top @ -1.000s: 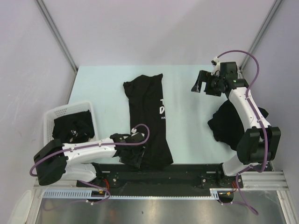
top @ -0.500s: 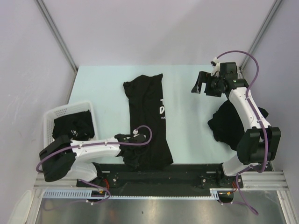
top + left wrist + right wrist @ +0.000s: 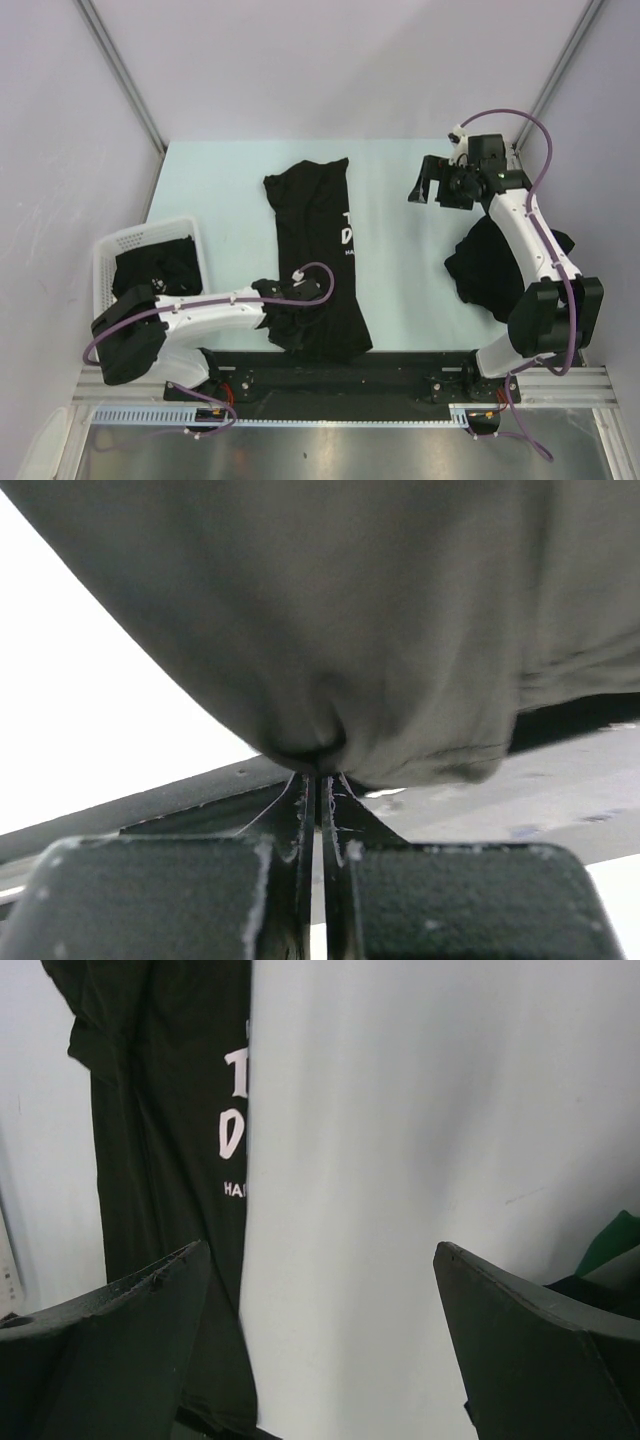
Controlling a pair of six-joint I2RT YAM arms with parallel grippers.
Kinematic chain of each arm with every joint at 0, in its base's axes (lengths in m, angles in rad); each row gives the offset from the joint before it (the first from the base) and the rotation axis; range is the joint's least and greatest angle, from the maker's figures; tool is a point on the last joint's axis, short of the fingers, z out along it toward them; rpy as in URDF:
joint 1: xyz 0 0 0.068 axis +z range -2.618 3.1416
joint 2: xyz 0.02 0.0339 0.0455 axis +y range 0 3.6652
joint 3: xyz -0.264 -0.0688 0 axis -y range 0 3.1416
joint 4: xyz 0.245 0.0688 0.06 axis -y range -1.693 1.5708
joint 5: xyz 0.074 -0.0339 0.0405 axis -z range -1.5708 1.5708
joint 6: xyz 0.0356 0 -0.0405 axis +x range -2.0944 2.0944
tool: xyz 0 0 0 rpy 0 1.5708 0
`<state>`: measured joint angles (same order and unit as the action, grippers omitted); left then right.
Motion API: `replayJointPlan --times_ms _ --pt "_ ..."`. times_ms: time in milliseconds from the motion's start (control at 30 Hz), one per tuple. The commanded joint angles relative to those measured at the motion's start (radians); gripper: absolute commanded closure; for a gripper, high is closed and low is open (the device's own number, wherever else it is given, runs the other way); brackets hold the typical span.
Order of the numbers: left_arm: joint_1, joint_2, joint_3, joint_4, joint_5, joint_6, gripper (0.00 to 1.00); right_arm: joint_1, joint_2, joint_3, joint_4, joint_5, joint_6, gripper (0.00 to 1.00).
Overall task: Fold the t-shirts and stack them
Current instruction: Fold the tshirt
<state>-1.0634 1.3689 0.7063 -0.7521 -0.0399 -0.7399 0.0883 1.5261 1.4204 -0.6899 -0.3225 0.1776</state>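
Note:
A black t-shirt with white lettering lies folded lengthwise in the middle of the table. At its near left corner, my left gripper is shut on the fabric. The left wrist view shows the dark cloth bunched and pinched at the tips of the left gripper. My right gripper hovers open over bare table at the back right, right of the shirt. Nothing sits between its wide fingers; the lettered shirt shows at that view's left. More black t-shirts lie in a heap under the right arm.
A white lattice basket at the left edge holds more black t-shirts. The black base rail runs along the near edge. Grey walls enclose the table on three sides.
The left gripper has closed on the shirt's near left corner while its arm shifted slightly right. The right arm has barely moved and stays open.

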Motion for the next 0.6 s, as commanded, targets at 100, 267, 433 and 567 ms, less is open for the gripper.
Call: replayJointPlan --times_ms 100,267,433,567 --pt "0.013 0.039 0.225 -0.087 -0.087 0.089 1.0 0.087 -0.078 -0.089 -0.008 0.02 -0.007 0.0" --pt "0.019 0.078 0.292 -0.108 -0.087 0.123 1.0 0.117 -0.147 -0.192 0.006 0.017 0.031 0.01" --pt "0.028 0.09 0.297 -0.141 -0.086 0.151 1.0 0.142 -0.236 -0.306 -0.036 0.016 0.048 0.0" --pt "0.031 0.079 0.277 -0.154 -0.077 0.157 1.0 0.148 -0.328 -0.393 -0.051 -0.003 0.074 0.0"
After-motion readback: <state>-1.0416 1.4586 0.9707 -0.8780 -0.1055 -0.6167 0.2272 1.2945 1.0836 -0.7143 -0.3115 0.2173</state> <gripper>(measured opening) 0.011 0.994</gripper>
